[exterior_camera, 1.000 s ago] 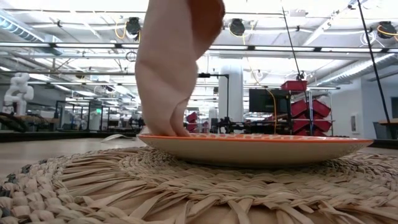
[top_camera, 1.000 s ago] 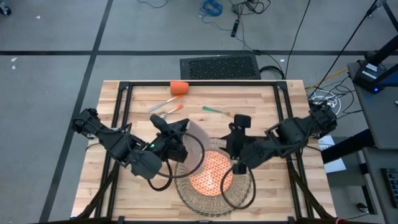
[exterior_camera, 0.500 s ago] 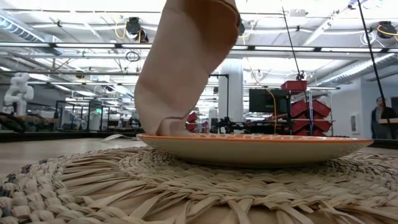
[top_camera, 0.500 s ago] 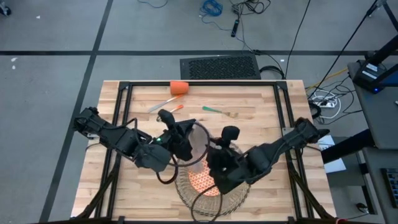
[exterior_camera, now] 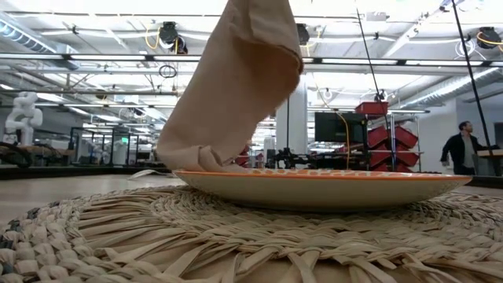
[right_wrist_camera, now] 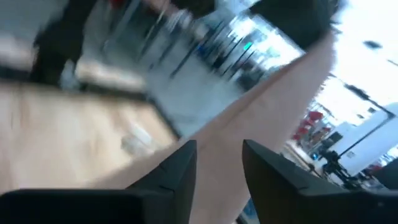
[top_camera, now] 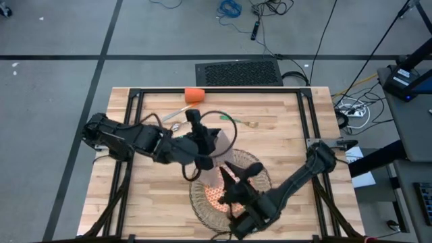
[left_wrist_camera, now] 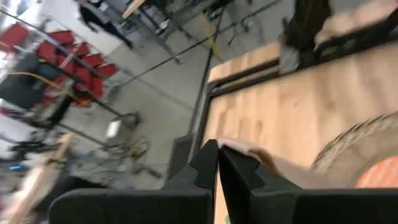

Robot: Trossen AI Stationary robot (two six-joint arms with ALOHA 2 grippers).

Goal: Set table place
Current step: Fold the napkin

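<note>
A beige napkin (exterior_camera: 236, 86) hangs from my left gripper (top_camera: 204, 150), which is shut on it above the far left of the orange-patterned plate (exterior_camera: 330, 179). The napkin's lower end (exterior_camera: 196, 159) rests on the plate's left rim. The plate lies on the round wicker placemat (exterior_camera: 236, 236). My right gripper (top_camera: 239, 174) hovers open over the near part of the placemat (top_camera: 264, 181), pointing toward the napkin (right_wrist_camera: 261, 118). I cannot tell whether its fingers touch the cloth. My left gripper pinches the napkin's upper end (left_wrist_camera: 245, 151) between its two shut fingers, coming from the table's left and slanting slightly down. How many layers it has cannot be seen. The cloth hangs below the fingers, slanting, with its lower end on the plate's rim.
An orange cup (top_camera: 194, 95) lies on its side at the table's far edge. Orange-handled cutlery (top_camera: 179, 113) and a green-handled fork (top_camera: 233, 119) lie on the wood beyond the arms. In the room behind the table, a person (exterior_camera: 464, 149) walks at the far right.
My left gripper has moved toward the table's right and a little toward the far edge, carrying the napkin's top. The lower end stayed on the plate's rim, so the cloth now slants. My right gripper has dropped and swung toward the near edge, turning toward the napkin.
</note>
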